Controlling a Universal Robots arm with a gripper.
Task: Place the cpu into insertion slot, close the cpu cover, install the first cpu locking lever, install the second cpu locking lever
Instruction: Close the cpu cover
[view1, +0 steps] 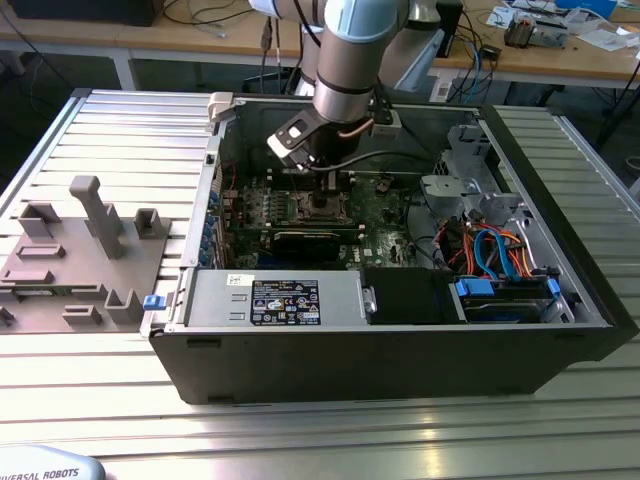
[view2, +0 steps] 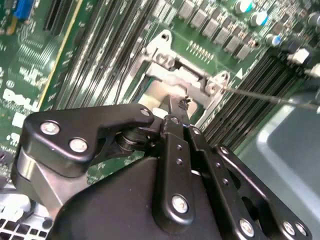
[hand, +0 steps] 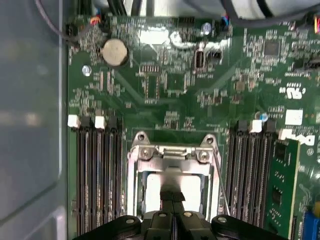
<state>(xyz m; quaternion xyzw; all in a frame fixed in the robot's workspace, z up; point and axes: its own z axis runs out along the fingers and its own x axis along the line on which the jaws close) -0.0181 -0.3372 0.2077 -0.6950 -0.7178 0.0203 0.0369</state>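
In the exterior view my gripper (view1: 327, 190) reaches down into the open computer case (view1: 400, 340), right over the socket on the green motherboard (view1: 385, 215). Both wrist views show the black fingers pressed together, with nothing seen between them. Their tip (hand: 172, 196) sits over the socket's middle. The cpu cover (hand: 172, 154), a silvery frame plate, lies flat on the socket. Through its window shows the dull silver top of the cpu (hand: 150, 192). A thin wire locking lever (hand: 220, 185) runs along one side of the socket. In the second wrist view, the lever (view2: 275, 97) sticks out from a corner of the cover (view2: 185, 77), close to the gripper (view2: 176, 106).
Rows of black memory slots (hand: 97, 175) flank the socket on both sides. In the exterior view the case holds a power supply (view1: 285, 300) at the front and a drive cage with blue and orange cables (view1: 490, 250) on the right. A grey fixture plate (view1: 80, 250) lies left of the case.
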